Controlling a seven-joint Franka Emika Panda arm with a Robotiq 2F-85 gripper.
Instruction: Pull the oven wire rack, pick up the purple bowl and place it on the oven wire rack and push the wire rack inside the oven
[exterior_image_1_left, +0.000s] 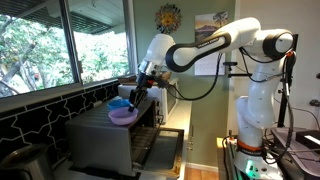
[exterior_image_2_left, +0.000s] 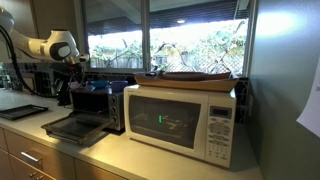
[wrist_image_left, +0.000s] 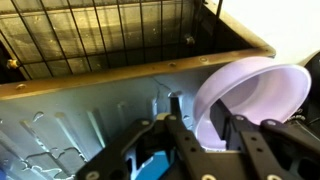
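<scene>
Over the grey oven beside the window, the gripper is closing on the rim of the purple bowl.

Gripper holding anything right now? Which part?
Not yet. The gripper is closing on the purple bowl by its rim, with one finger inside the bowl and one outside.
</scene>
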